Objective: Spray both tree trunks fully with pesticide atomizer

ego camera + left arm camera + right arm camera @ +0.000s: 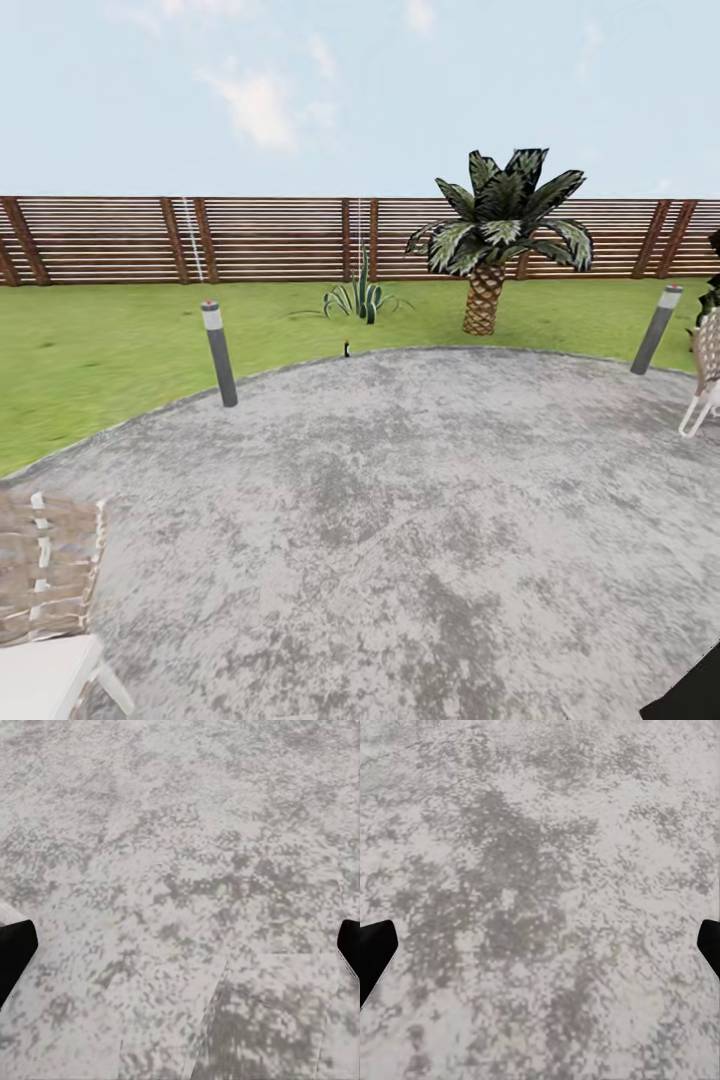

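From the head view, the pesticide atomizer (347, 349) stands well ahead of you at the paving's far rim beside the lawn (90, 350); drive straight there. Both wrist views look down on mottled paving, the left gripper (180, 945) and right gripper (540, 945) each spread wide, empty.

bollard lights: i count two (219, 353) (656, 329)
palms: one (497, 236)
woven chairs: two (50, 590) (706, 370)
spiky plants: one (360, 297)

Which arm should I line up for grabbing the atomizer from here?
Left, barely: the pesticide atomizer stands far off at the edge of the paving, slightly left of centre. Left gripper and right gripper both hang open, empty.
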Robot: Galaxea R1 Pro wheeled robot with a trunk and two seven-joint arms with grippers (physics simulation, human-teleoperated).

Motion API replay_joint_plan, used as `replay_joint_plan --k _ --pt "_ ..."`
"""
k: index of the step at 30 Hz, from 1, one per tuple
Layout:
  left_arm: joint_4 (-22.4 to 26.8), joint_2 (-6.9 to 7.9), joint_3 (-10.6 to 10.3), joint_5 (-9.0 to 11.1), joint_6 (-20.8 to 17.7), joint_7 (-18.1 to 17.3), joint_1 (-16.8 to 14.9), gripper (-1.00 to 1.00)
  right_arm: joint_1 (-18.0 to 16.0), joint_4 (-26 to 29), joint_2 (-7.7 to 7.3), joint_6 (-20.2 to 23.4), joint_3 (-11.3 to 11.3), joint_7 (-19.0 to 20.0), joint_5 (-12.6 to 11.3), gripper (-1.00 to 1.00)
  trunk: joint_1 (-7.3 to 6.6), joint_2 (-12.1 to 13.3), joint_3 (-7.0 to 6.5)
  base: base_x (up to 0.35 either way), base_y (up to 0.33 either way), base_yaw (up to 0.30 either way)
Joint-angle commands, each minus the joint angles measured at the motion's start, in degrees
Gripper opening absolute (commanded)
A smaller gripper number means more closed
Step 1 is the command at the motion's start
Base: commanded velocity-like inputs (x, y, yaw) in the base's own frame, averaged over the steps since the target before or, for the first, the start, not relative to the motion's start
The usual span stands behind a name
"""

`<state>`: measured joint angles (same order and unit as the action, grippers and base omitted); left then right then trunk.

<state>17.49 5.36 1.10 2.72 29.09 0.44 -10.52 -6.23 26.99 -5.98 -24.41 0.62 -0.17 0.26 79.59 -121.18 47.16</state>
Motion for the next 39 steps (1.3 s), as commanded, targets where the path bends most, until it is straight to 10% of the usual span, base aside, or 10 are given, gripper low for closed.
replay_joint_plan --k 1,39 --pt "0.0 0.0 0.0 0.0 0.0 0.0 0.0 1.0 0.0 0.0 0.0 0.0 0.0 0.0 0.0 1.0 0.0 0.0 0.0 0.34 0.0 0.0" --pt "0.0 -0.09 0.0 0.0 0.0 0.0 0.0 1.0 0.0 0.0 0.0 0.0 0.0 0.0 0.0 1.0 0.0 0.0 0.0 0.34 0.0 0.0"
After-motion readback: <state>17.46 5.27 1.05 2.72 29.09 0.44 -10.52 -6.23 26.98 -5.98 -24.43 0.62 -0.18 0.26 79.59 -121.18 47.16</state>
